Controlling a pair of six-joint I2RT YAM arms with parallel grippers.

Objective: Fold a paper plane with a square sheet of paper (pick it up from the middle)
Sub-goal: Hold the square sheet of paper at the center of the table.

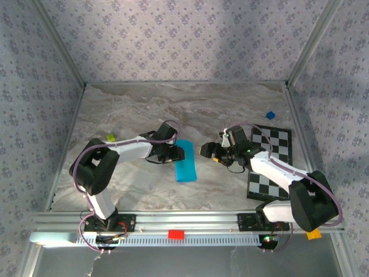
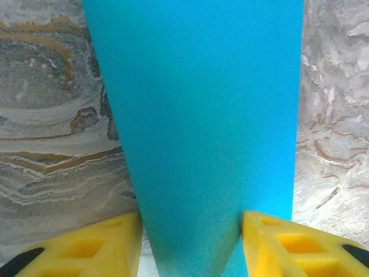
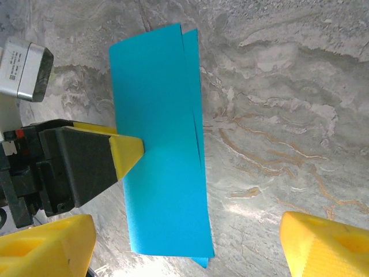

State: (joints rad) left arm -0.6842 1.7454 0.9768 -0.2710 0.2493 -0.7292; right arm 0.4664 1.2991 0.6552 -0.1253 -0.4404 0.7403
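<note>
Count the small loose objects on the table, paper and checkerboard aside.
2: a blue cube at the far right, just beyond the checkered board; a yellow-green object at left, beside the left arm. The arms may hide more.

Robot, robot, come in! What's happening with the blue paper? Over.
Left gripper astride folded blue paper, grip unclear. Right gripper open, apart. Checkered board well aside.

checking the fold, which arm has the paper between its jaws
The left gripper: the square sheet of paper sits between its jaws; the right gripper hangs open, apart.
</note>
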